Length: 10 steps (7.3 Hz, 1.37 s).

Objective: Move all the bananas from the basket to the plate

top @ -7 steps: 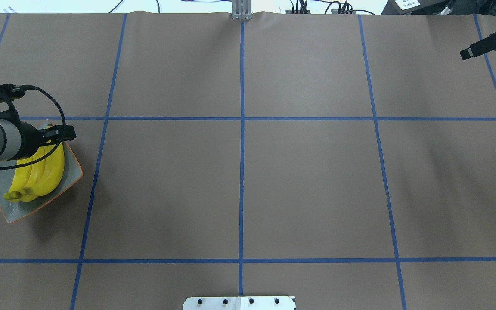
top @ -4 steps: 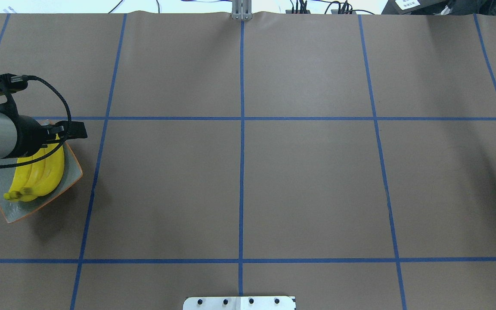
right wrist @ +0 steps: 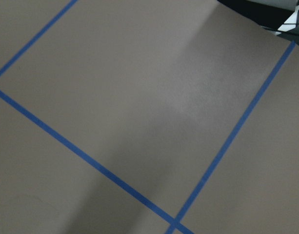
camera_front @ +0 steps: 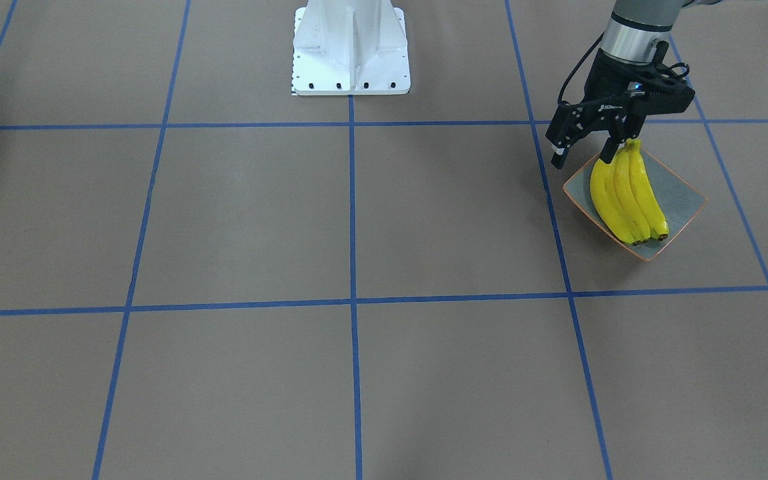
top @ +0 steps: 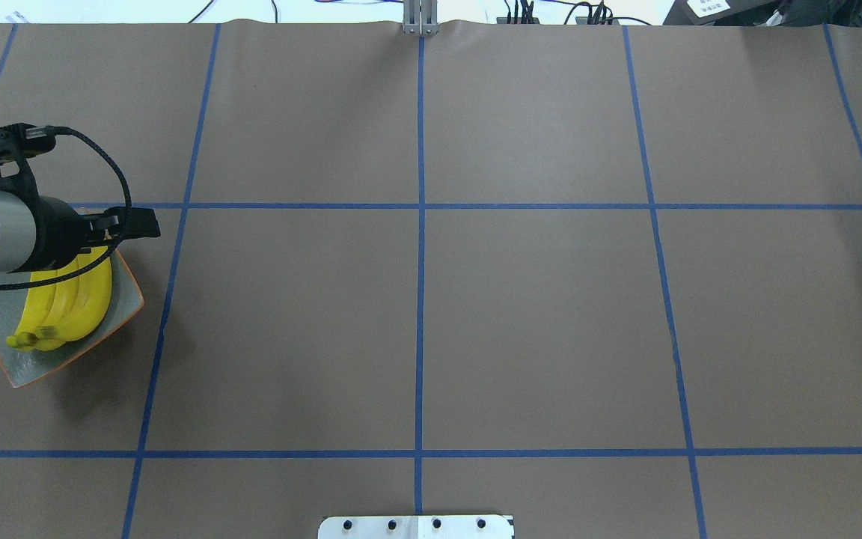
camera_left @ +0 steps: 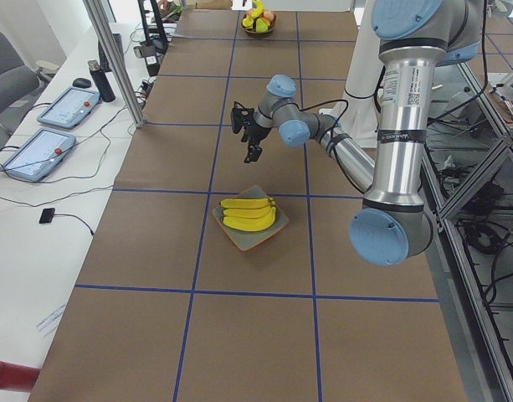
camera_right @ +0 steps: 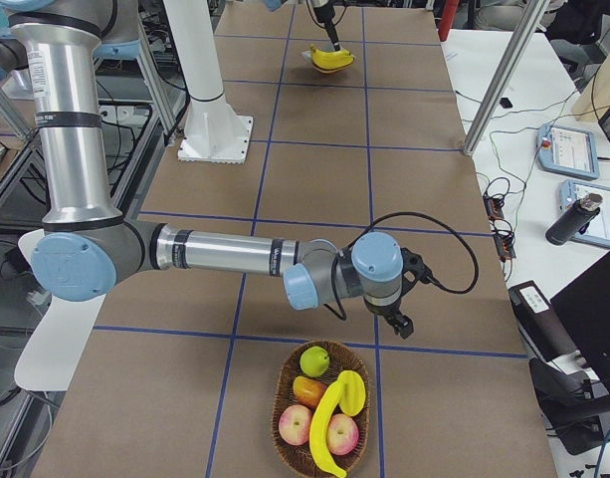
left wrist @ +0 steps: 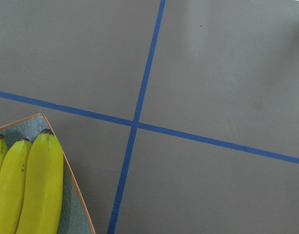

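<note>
Three bright yellow curved bananas (camera_front: 627, 197) lie side by side as one bunch on the small squarish grey-green plate with a thin orange rim (camera_front: 684, 198), their dark tips toward the operators' side and their stems toward the robot. The bunch fills the plate's middle, with bare speckled strips along both long sides. The plate sits near the table's end on the robot's left, one corner close beside a blue tape line (left wrist: 134, 124). The left gripper (camera_front: 583, 152) hangs above the stem-end corner, apart from the fruit, with its jaws spread wide and nothing between them. From the plate's rim the brown paper-covered table (top: 536, 322) runs broad and flat across the tape grid to its other end. There a round woven basket (camera_right: 285, 443) holds one long yellow banana (camera_right: 329, 433) lying over two red apples, one green fruit and one orange piece. The right gripper (camera_right: 399, 321) hovers just beside the basket's rim; whether its jaws are apart or together cannot be told.
</note>
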Each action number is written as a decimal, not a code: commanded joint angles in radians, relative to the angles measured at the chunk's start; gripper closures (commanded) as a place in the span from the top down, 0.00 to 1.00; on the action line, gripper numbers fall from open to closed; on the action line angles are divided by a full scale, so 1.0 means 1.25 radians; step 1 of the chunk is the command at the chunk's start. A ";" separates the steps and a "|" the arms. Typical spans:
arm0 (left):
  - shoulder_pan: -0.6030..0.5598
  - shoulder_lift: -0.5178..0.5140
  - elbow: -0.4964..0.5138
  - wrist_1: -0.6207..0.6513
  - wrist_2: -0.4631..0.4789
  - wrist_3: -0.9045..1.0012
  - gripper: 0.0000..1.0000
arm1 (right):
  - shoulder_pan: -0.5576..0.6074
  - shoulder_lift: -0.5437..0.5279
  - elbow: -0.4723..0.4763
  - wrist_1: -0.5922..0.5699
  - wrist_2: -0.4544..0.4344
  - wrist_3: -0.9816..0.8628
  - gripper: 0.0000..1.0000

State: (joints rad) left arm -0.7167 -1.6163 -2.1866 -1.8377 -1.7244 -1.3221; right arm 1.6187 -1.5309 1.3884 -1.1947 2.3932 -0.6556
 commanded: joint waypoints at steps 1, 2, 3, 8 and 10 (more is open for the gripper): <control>0.000 -0.006 0.001 0.000 0.000 0.000 1.00 | 0.012 -0.050 -0.044 0.002 -0.025 -0.153 1.00; -0.001 -0.008 0.001 0.000 0.000 0.000 1.00 | 0.013 -0.073 -0.045 0.002 -0.059 -0.186 1.00; -0.001 -0.008 0.002 0.000 0.000 0.000 1.00 | 0.012 -0.087 -0.052 0.002 -0.085 -0.212 1.00; -0.002 -0.004 -0.003 0.000 0.005 0.000 1.00 | 0.011 -0.074 -0.134 0.061 -0.170 -0.201 1.00; -0.002 -0.002 -0.003 0.000 0.006 0.000 1.00 | 0.007 -0.071 -0.134 0.067 -0.166 -0.162 0.99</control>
State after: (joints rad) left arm -0.7194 -1.6202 -2.1904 -1.8377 -1.7179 -1.3223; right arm 1.6298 -1.6215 1.2244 -1.1155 2.1836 -0.8814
